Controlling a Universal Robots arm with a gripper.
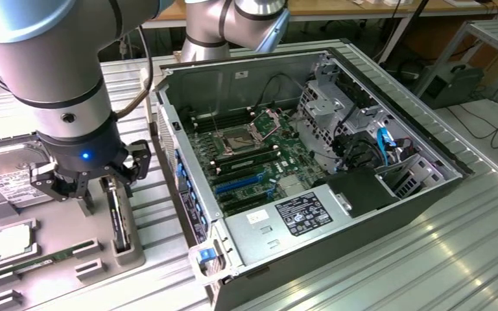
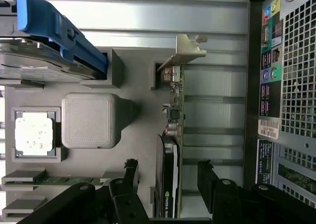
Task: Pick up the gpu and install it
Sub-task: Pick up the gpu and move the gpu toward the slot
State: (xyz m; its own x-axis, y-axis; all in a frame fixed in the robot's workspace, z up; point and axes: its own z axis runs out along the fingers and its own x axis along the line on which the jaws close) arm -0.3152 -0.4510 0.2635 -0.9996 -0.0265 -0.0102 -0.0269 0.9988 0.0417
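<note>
The claw (image 1: pixel 106 194) is hanging open, its fingers (image 2: pixel 131 177) straddling the gpu (image 2: pixel 170 135) with a gap on each side. The gpu is standing on edge in a slot of the grey holder (image 2: pixel 138 135). Further along the holder, a processor chip (image 2: pixel 33 133) and a hard drive (image 1: pixel 7 178) are resting. An open computer case (image 1: pixel 318 162) is lying just beside the holder.

**One brand name legible**

White lettering reading "NVIDIA", then "QUA" before it is cut off, runs along the black face of the gpu (image 2: pixel 167 194), which stands between the fingers of the claw (image 2: pixel 168 166). The barcode sticker (image 2: pixel 269 130) on the computer case (image 2: pixel 296 86) beside the claw and the power supply label (image 1: pixel 303 214) farther off carry print too small to read.
</note>
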